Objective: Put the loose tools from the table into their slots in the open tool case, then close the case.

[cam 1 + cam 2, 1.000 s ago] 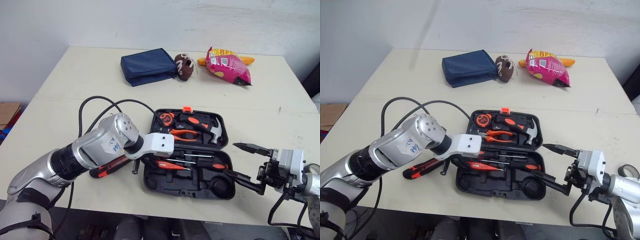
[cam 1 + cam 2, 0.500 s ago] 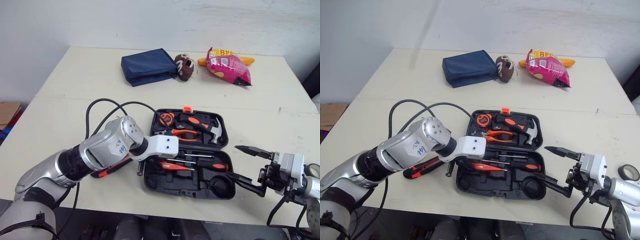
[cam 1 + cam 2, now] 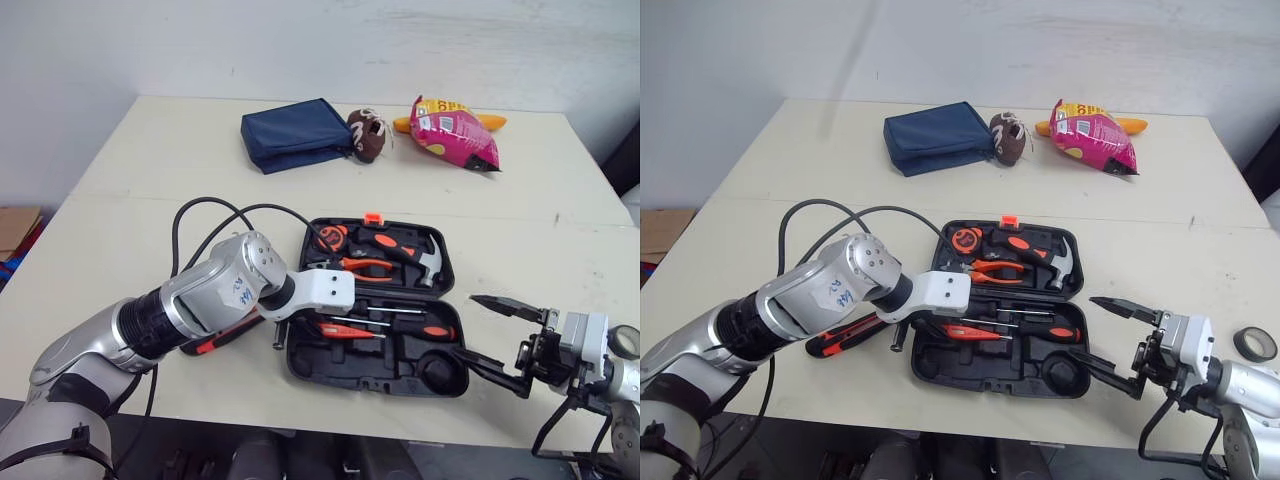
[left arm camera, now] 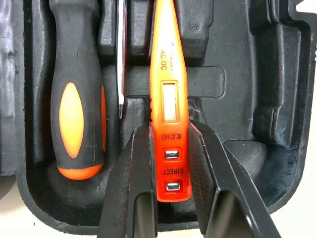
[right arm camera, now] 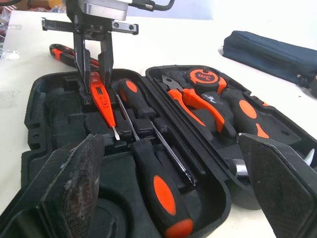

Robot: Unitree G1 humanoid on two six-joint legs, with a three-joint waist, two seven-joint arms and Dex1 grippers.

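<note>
left tool clamps the tester pen, laid lengthwise in the tool case; right tool wide, beside the case.

Counted on the table: one open tool case, one loose red-and-black tool outside it, one navy pouch, one brown laced object, one pink snack bag, one yellow-orange item behind the bag, and one roll of tape. Counted inside the case: one tape measure, one pair of pliers, one hammer, two screwdrivers and one orange tester pen.
</note>
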